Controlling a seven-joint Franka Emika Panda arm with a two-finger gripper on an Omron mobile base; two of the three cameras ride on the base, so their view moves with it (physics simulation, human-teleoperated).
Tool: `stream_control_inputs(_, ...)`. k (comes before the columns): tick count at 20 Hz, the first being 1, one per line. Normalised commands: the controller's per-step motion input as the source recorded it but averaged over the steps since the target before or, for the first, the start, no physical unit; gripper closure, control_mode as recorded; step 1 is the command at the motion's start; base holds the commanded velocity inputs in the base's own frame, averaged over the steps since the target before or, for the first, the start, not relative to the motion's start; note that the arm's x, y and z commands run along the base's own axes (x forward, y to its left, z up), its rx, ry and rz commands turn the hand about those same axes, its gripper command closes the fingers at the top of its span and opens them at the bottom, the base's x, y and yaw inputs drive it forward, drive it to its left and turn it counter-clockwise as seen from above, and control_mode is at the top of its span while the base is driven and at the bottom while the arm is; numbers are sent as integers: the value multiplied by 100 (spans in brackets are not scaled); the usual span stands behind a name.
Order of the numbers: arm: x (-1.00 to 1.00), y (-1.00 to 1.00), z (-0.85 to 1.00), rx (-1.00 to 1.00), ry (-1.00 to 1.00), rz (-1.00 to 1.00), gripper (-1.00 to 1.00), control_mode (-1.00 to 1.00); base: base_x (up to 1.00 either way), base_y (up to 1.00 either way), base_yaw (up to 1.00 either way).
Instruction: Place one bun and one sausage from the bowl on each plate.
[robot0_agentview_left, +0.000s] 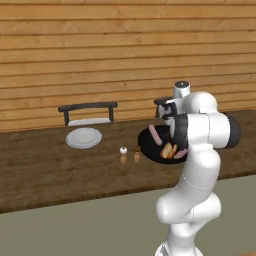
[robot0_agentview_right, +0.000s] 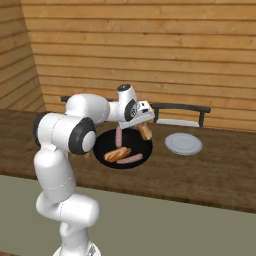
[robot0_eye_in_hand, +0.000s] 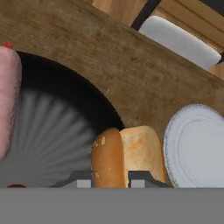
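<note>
The black bowl (robot0_agentview_right: 102, 145) sits mid-counter and holds a bun (robot0_agentview_right: 117, 154) and two pink sausages (robot0_agentview_right: 118, 136) (robot0_agentview_right: 131, 159). My gripper (robot0_agentview_right: 143, 125) is shut on a second bun (robot0_agentview_right: 145, 132), lifted a little above the bowl's right rim. In the hand view this bun (robot0_eye_in_hand: 111, 153) sits between my fingertips (robot0_eye_in_hand: 140, 179), with the bowl (robot0_eye_in_hand: 57, 131) to the left and a pale plate (robot0_eye_in_hand: 197, 144) to the right. That plate (robot0_agentview_right: 183, 143) lies bare to the right of the bowl. The other plate (robot0_agentview_left: 84, 137) lies bare to the left of the bowl (robot0_agentview_left: 145, 142).
Salt and pepper shakers (robot0_agentview_left: 123, 155) (robot0_agentview_left: 137, 154) stand near the bowl's left front. Dark chairs (robot0_agentview_left: 87, 112) (robot0_agentview_right: 180, 114) stand behind the counter by each plate. A wooden wall rises behind. The counter's front edge (robot0_agentview_right: 175, 197) runs below the bowl.
</note>
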Motion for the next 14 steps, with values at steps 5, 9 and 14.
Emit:
stream_control_inputs(5, 4, -100, 10, 0, 1, -5, 100, -100, 0, 0, 0)
stream_control_inputs(9, 6, -100, 0, 4, 0, -1, 100, -100, 0, 0, 0)
stream_control_inputs(14, 21, -63, -19, 3, 0, 0, 100, -100, 0, 0, 0)
